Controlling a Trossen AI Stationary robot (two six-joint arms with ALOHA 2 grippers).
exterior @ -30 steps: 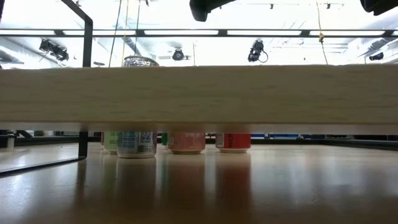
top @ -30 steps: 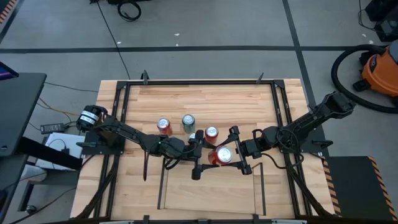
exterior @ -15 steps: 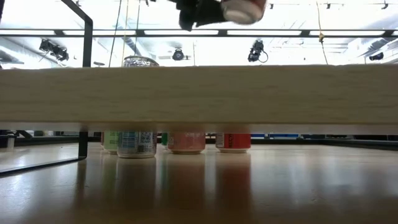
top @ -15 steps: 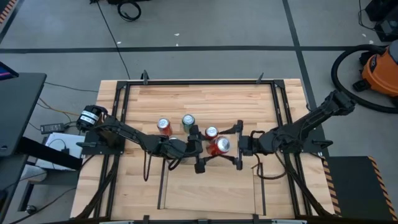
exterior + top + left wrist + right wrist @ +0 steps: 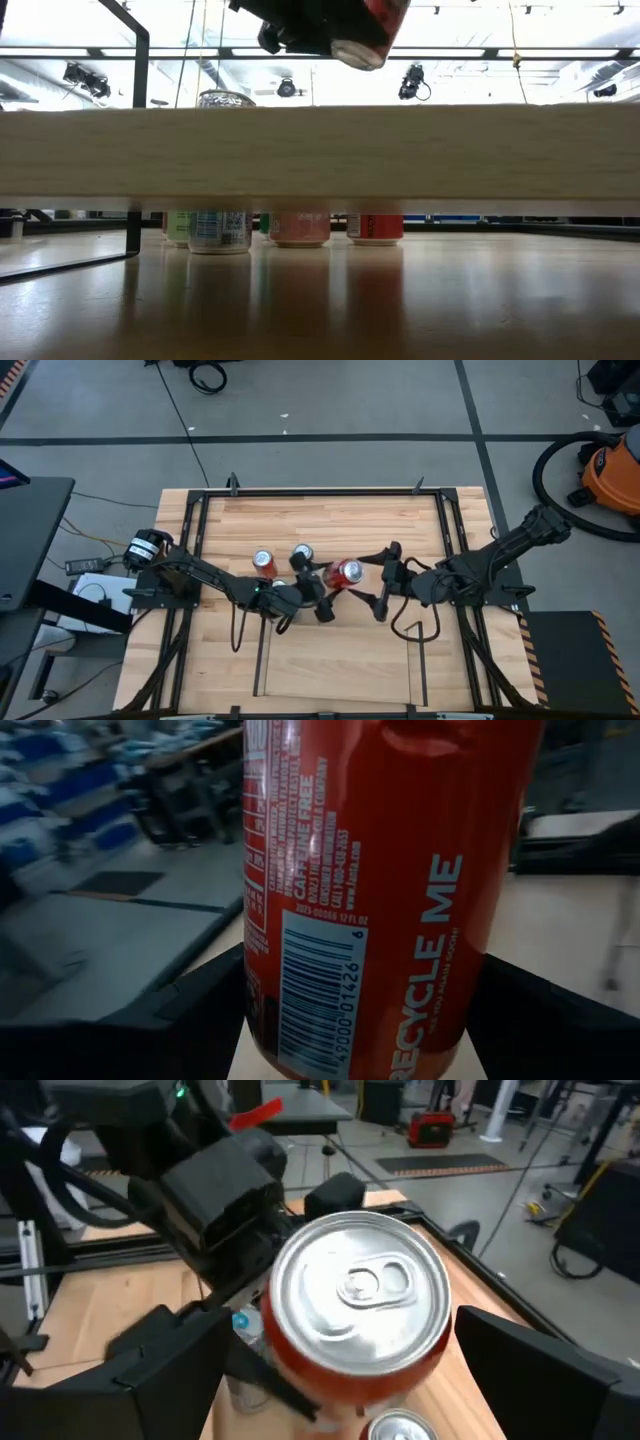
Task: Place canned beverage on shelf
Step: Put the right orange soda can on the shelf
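A red can [image 5: 347,572] hangs tilted above the table's middle, its silver top [image 5: 360,1285] facing my right gripper. My left gripper [image 5: 325,592] reaches in from the left and is shut on it. My right gripper [image 5: 386,580] is open, with a finger on either side of the can's top end, apart from it. The shelf [image 5: 340,660], a light-wood board with black rails, stands at the near middle. In the low view its edge [image 5: 320,150] crosses the picture, and the can [image 5: 365,30] hangs above it. My left gripper pinches the red can's side wall [image 5: 262,970] between its two fingers [image 5: 200,1010], which lie across the can. They come roughly level from the table's left. The can is lifted clear and tipped over, with its bottom [image 5: 352,52] showing in the low view.
An orange can [image 5: 263,562] and a green can [image 5: 302,555] stand on the table just beyond my left gripper. The low view shows several cans [image 5: 300,228] standing on the table beyond the shelf. A black frame [image 5: 320,490] runs round the table.
My left gripper has carried the red can toward the table's far edge and lowered it slightly. It has tipped the can from upright until its top faces right. My right gripper has gone toward the far edge alongside it and opened wider.
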